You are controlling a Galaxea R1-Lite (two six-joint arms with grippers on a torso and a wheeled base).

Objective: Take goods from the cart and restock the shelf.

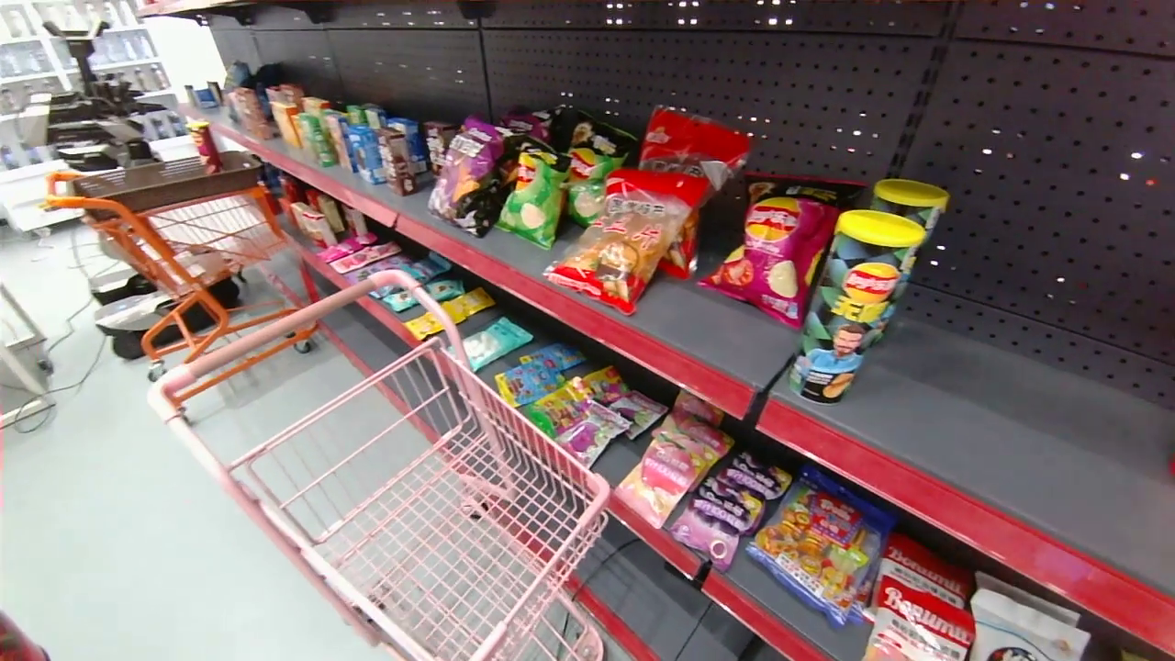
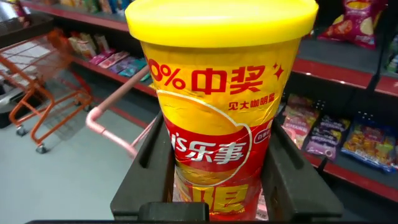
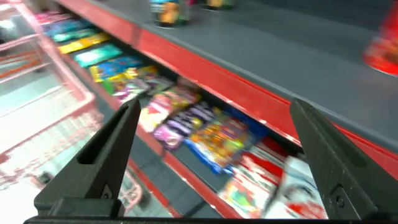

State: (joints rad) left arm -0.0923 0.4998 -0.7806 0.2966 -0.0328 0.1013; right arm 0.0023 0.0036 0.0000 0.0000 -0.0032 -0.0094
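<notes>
An orange cart (image 1: 188,243) is standing on the pale grey floor (image 1: 92,514) at the far left, and it is carrying a brown basket (image 1: 165,179) on its top rails. A dark base (image 1: 138,317) is sitting low on the floor just behind it, partly hidden by the orange frame. Thin cables (image 1: 69,335) are trailing across the floor beside that base. Farther back, white racks (image 1: 138,50) are lining the wall, and a dark machine (image 1: 87,115) is standing in front of them.

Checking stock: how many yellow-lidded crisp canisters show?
3. Front yellow-lidded canister and rear canister on the grey metal shelf; third canister in the left gripper. Others may be hidden.
</notes>
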